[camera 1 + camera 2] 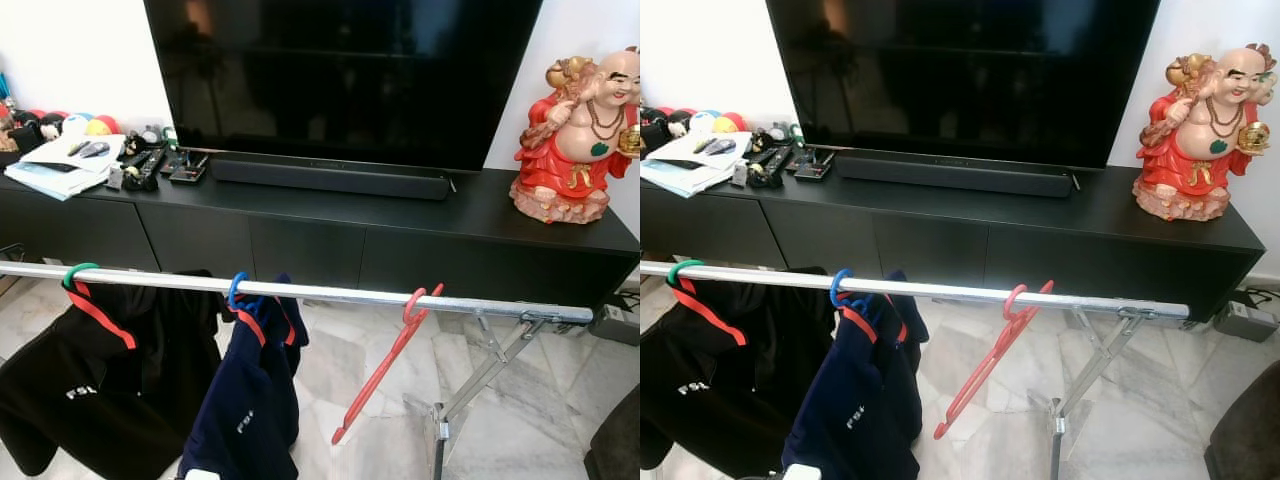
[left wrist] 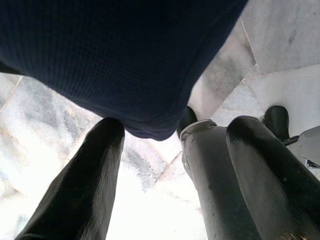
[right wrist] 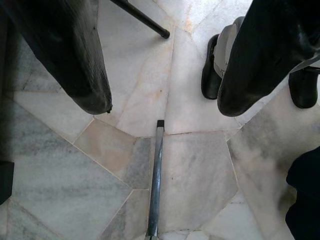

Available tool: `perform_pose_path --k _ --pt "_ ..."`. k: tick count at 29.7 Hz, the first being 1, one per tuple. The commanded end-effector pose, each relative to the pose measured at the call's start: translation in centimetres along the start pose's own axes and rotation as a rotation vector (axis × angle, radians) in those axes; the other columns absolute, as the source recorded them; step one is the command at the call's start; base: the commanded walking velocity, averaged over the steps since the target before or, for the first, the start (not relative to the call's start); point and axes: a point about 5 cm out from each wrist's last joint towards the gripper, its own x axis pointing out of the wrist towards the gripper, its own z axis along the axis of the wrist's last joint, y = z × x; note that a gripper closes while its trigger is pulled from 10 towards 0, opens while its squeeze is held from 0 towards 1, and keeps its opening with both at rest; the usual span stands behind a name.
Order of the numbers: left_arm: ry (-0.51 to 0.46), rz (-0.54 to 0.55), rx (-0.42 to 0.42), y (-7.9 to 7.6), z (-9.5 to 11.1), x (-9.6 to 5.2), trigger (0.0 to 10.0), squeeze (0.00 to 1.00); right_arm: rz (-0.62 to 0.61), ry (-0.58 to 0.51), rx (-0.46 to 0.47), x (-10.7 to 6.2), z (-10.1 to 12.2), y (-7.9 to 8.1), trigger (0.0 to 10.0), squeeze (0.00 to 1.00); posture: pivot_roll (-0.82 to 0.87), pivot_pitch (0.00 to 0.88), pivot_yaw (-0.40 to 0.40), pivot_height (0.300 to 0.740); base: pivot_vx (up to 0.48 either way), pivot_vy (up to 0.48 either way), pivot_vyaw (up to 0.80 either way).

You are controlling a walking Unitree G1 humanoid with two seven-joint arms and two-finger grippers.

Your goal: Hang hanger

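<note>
While both hands [image 2: 170, 135] [image 3: 162, 65] hang spread, the red hanger's [image 1: 385, 365] far arm hides behind its near one.

The left gripper [image 2: 172, 135] is being pointed down toward the floor, as seen along its own two black fingers [image 2: 85, 185] in the left wrist view. The fingers are being held spread, with a wide gap between their tips, and nothing is being gripped between them. One of the robot's black feet [image 2: 276, 120] is being seen beyond the fingertips.

The right gripper [image 3: 162, 102] is likewise being aimed downward in the right wrist view. Its black fingers [image 3: 75, 60] are being kept far apart, with nothing being clasped between the tips. The robot's feet [image 3: 212, 67] are being seen past them.
</note>
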Motion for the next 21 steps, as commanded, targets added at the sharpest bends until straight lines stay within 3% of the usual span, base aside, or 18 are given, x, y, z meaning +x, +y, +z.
perform_pose_path --k 1,7,8,9,21 --pt "0.023 0.006 -0.001 0.1 -0.7 -0.1 10.0 0.0 -0.004 0.002 0.015 -0.1 -0.3 -0.1 10.0 0.0 0.0 0.0 -0.021 0.74 0.0 0.0 0.0" --pt "0.022 0.007 -0.001 0.1 -0.7 -0.1 10.0 0.0 -0.005 0.002 0.022 -0.1 -0.3 -0.2 10.0 0.0 0.0 0.0 0.0 0.74 0.0 0.0 0.0" --pt "0.017 0.014 0.019 0.9 -0.3 -0.1 10.0 0.0 0.008 0.005 0.056 0.2 -0.2 2.8 10.0 0.0 0.02 0.0 0.027 0.74 0.0 0.0 0.0" --pt "0.014 0.016 0.029 1.2 -0.1 -0.1 10.0 0.0 0.012 0.006 0.07 0.3 -0.1 4.1 10.0 0.0 0.02 0.0 0.026 0.74 0.0 0.0 0.0" --pt "0.014 0.022 0.007 1.3 -0.1 -0.1 10.0 0.0 0.007 0.007 0.068 0.3 0.0 4.0 10.0 0.0 0.02 0.006 0.023 0.74 0.0 0.0 0.0"
